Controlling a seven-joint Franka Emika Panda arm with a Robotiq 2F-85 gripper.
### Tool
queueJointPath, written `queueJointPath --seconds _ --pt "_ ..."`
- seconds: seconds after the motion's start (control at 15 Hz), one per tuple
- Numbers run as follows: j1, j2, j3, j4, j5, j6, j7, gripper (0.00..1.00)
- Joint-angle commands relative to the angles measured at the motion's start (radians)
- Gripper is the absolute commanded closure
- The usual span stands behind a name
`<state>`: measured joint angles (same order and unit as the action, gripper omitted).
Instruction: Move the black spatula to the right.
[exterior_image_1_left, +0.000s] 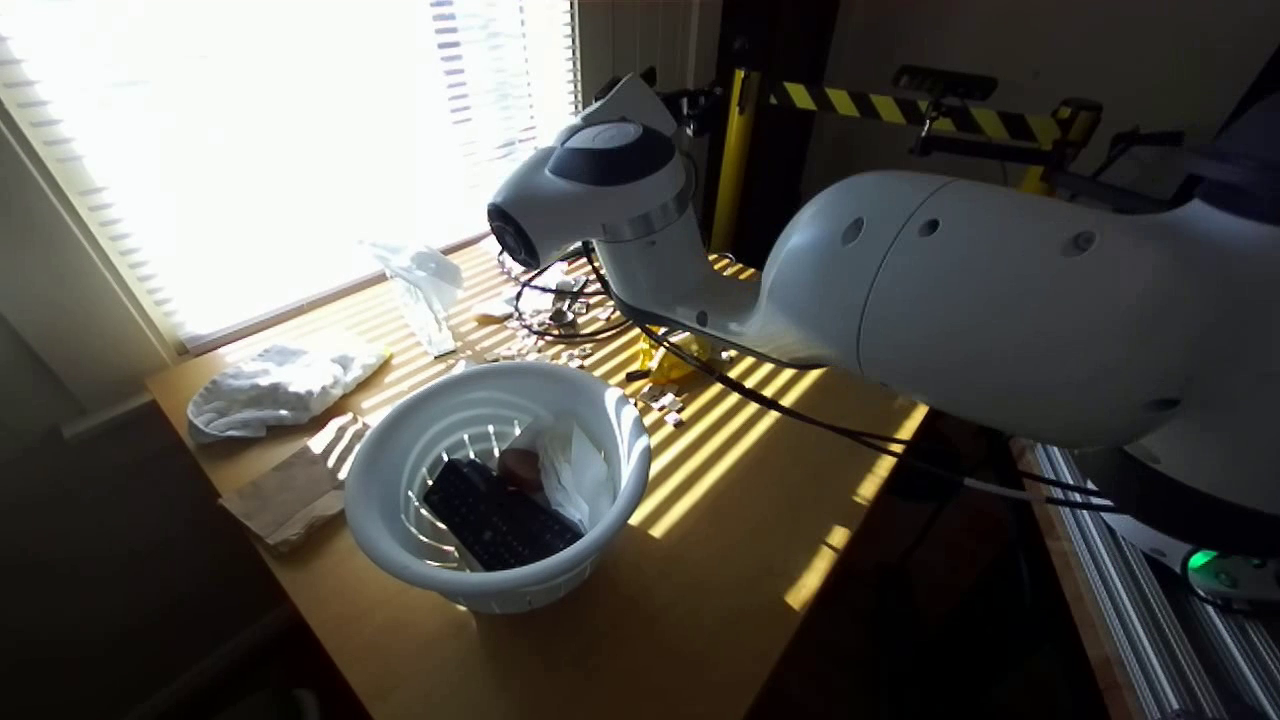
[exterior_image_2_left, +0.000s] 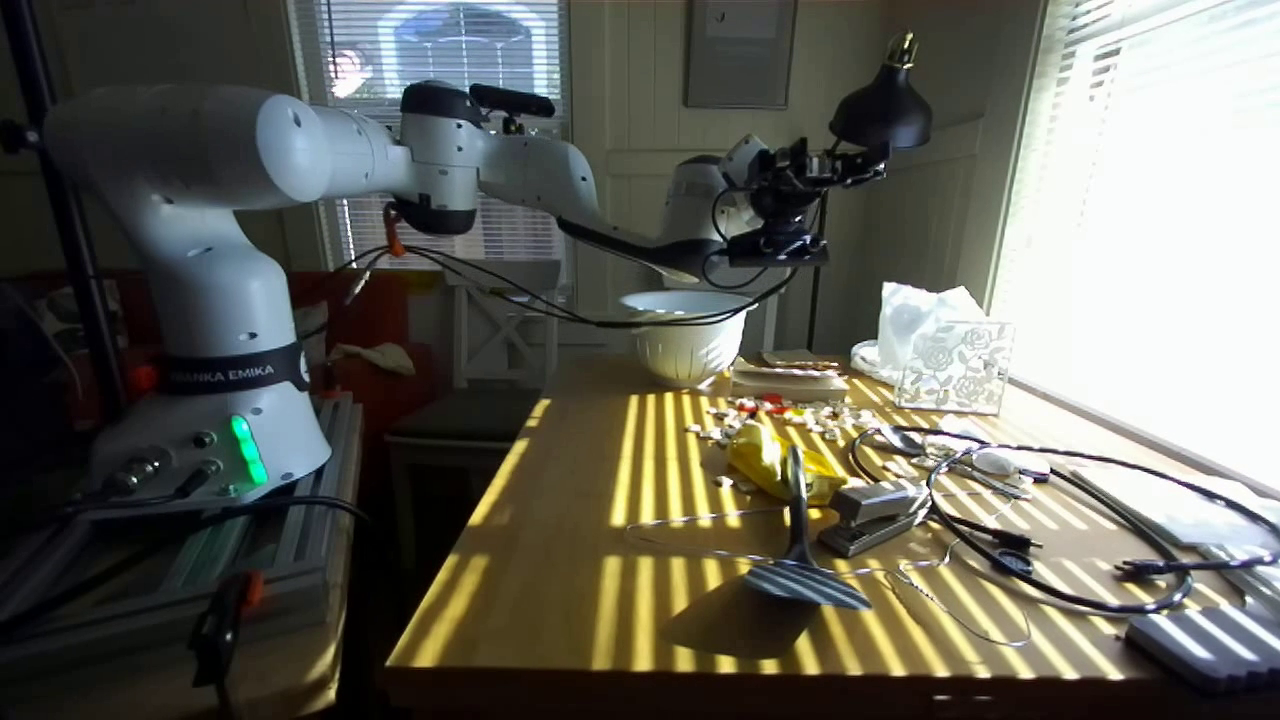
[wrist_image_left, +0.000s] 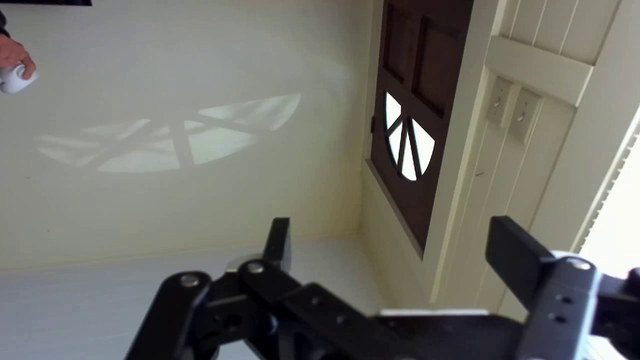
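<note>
The black spatula (exterior_image_2_left: 806, 583) lies near the front of the table in an exterior view. Its blade is toward the near edge and its handle rises and points toward the back, in front of a yellow bag. The spatula does not show in the wrist view, and I cannot make it out in the exterior view that looks down on the basket. My gripper (exterior_image_2_left: 868, 165) is high above the far part of the table, well away from the spatula and pointing sideways. In the wrist view the gripper (wrist_image_left: 390, 240) is open, with nothing between its fingers.
A silver stapler (exterior_image_2_left: 872, 518) stands right of the spatula, near the yellow bag (exterior_image_2_left: 785, 465). Black cables (exterior_image_2_left: 1060, 455) loop at the right. A white basket (exterior_image_1_left: 380, 540) holds a black keyboard-like item (exterior_image_1_left: 495, 515). A black lamp (exterior_image_2_left: 880, 105) is near the gripper.
</note>
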<state>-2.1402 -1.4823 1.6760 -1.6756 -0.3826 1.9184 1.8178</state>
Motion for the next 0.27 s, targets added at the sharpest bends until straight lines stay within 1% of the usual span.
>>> queueJointPath --seconds 0.0,0.13,0.2 --pt "0.155 0.01 -0.104 -0.253 0.09 0.178 0.036 0.0" --pt "0.2 0.028 -0.126 -0.354 0.132 0.222 -0.002 0.0" --pt "0.14 -0.016 -0.121 -0.233 0.126 0.16 -0.025 0.0"
